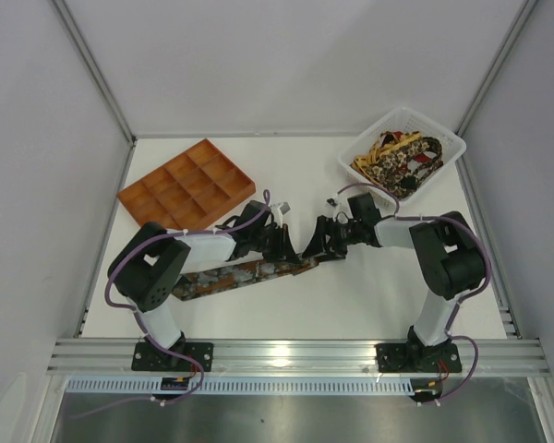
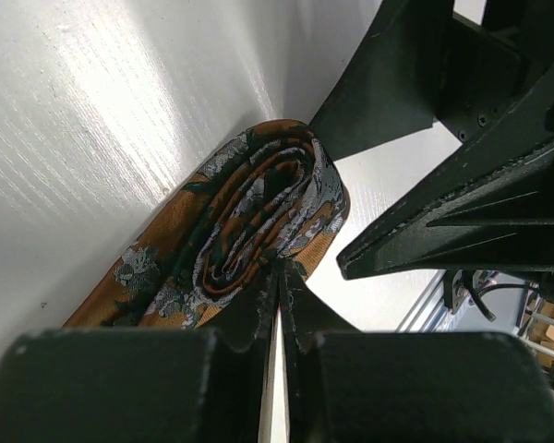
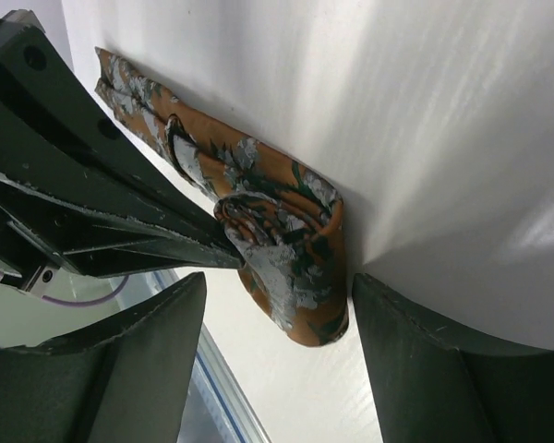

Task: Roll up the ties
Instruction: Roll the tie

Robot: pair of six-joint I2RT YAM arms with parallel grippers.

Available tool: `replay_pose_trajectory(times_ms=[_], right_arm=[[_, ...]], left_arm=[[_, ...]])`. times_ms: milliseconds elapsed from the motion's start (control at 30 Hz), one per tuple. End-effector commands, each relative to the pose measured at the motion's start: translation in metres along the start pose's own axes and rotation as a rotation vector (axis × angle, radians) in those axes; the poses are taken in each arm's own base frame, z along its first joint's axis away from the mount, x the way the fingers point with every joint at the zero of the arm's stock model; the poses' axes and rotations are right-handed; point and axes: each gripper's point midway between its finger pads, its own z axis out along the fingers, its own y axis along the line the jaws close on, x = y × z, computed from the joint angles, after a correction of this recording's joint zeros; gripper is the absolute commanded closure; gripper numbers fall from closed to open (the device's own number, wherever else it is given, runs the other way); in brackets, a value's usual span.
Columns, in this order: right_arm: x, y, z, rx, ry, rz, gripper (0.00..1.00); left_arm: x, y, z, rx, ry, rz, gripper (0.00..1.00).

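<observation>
- In the top external view, a patterned tie point(image 1: 245, 274) is seen lying on the worktop point(image 1: 351, 305), nearer the near edge and left of the middle. Its right end is gathered where the two arms meet.
- The left pincer point(image 1: 284, 245) and the right pincer point(image 1: 316, 244) are set tip to tip over that end.
- An orange tray point(image 1: 186, 185) is placed toward the far left corner. A white basket point(image 1: 434, 126) holding further ties point(image 1: 397, 159) is placed at the far right corner.
- In the left wrist view, the tie point(image 2: 258, 208) is shown wound into a loose spiral, with its unrolled length trailing off across the worktop. The left pincer point(image 2: 279, 277) is pressed together on the spiral's inner layers.
- In the right wrist view, the right pincer point(image 3: 277, 288) is held apart, one finger on each side of the rolled end of the tie point(image 3: 295, 249), and nothing is gripped by it. The left pincer point(image 3: 223, 247) is seen reaching into the spiral's centre.
</observation>
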Motion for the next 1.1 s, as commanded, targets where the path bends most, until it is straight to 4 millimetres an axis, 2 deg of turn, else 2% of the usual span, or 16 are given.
replay_pose_trajectory(times_ms=[0,167,333,500,533,700,833,867,967,1067], right_arm=[[-0.001,-0.007,0.012,-0.002,0.022,-0.052,0.29],[0.008,-0.005,0.022,-0.016,0.062,-0.075,0.33],[0.007,-0.006,0.025,-0.006,0.067,-0.072,0.43],[0.001,-0.005,0.026,0.018,0.046,-0.028,0.71],[0.0,-0.004,0.025,0.024,0.04,-0.019,0.73],[0.012,0.002,0.014,0.046,0.073,0.062,0.84],[0.021,0.004,0.004,0.08,0.077,0.096,0.88],[0.028,0.0,0.001,0.105,0.087,0.113,0.89],[0.035,0.001,-0.01,0.141,0.086,0.119,0.88],[0.041,-0.006,-0.027,0.233,0.068,0.137,0.89]], left_arm=[[0.0,0.015,0.002,-0.033,-0.003,0.007,0.92],[-0.001,0.015,0.002,-0.035,-0.007,0.005,0.92],[-0.001,0.015,0.002,-0.032,-0.009,0.005,0.92],[-0.002,0.011,-0.001,-0.025,-0.014,0.007,0.92],[-0.002,0.01,-0.003,-0.024,-0.016,0.011,0.92],[-0.014,-0.002,-0.02,-0.032,-0.059,0.037,0.87],[-0.03,-0.011,-0.03,-0.039,-0.103,0.064,0.83],[-0.036,-0.014,-0.031,-0.037,-0.117,0.071,0.82],[-0.038,-0.009,-0.027,-0.054,-0.088,0.057,0.81],[-0.033,-0.005,-0.017,-0.039,-0.068,0.036,0.83]])
